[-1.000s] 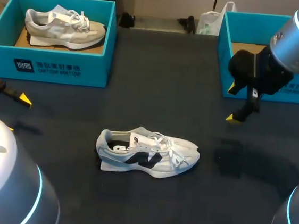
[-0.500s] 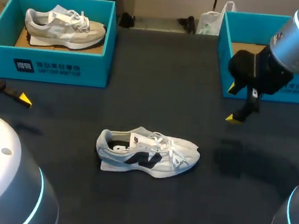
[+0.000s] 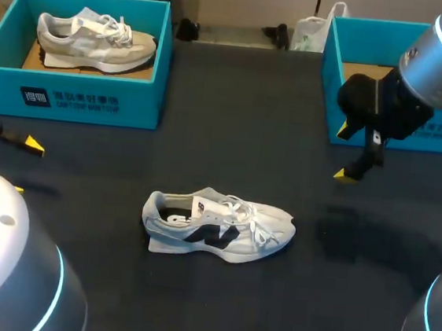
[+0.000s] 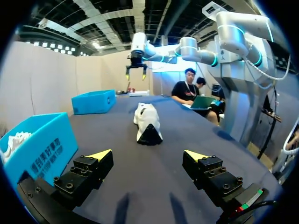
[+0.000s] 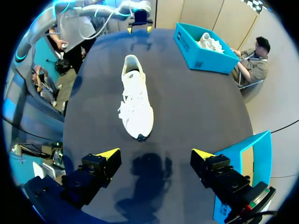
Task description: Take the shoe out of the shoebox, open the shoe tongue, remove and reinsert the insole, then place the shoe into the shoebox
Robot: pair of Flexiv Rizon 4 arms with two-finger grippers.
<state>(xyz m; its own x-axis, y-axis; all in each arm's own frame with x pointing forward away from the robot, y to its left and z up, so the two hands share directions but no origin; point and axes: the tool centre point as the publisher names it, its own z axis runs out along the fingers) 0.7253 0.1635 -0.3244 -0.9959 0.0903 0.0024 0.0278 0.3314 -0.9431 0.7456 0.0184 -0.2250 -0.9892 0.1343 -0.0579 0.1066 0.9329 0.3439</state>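
Far left of the white shoe (image 3: 218, 227), the left gripper (image 4: 148, 155) hovers over the table (image 3: 234, 119), fingers spread and holding nothing. Behind and left of that shoe stands a teal shoebox (image 3: 70, 98) holding a beige shoe (image 3: 95, 42). The white shoe sits on its sole outside both boxes, long axis across the table, heel leftward, toe rightward. Behind and right of it stands the second shoebox (image 3: 331, 74), with the right gripper (image 5: 155, 154) just before it, fingers likewise wide apart. Two shoes, two boxes, two grippers.
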